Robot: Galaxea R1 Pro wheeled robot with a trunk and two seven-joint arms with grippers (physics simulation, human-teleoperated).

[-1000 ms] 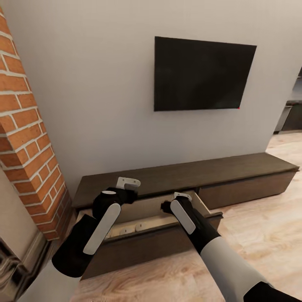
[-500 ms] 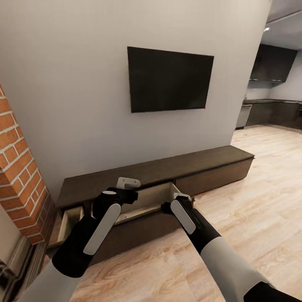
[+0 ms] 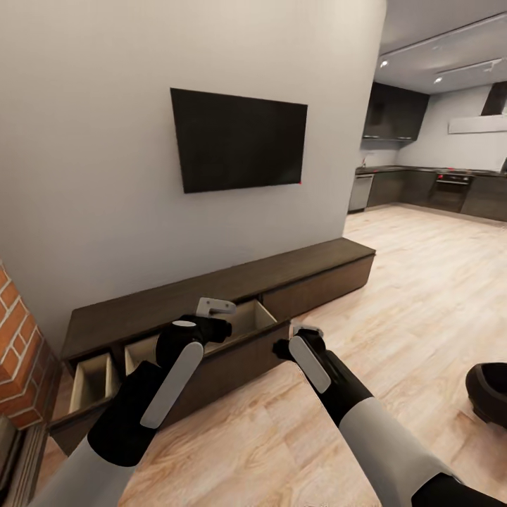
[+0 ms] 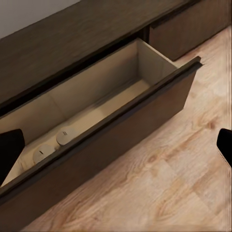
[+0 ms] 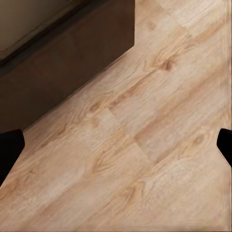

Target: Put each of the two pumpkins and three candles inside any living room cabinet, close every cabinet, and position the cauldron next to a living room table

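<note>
The view has turned right since the earlier frame. The long dark brown wood cabinet point(image 3: 211, 296) lies at 11 o'clock, drawers open, pale round candles point(image 4: 55, 142) inside. Left gripper point(image 4: 116, 145) and right gripper point(image 5: 116, 145) both spread wide, empty.

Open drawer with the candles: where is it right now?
Head view: the open drawer juts from the cabinet under the TV, behind the left gripper. In the left wrist view, pale candles lie inside.

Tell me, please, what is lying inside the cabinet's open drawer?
In the cabinet's open drawer, two pale round objects lie on the pale floor near one end. The rest of that floor looks bare; the front panel hides its nearest strip.
</note>
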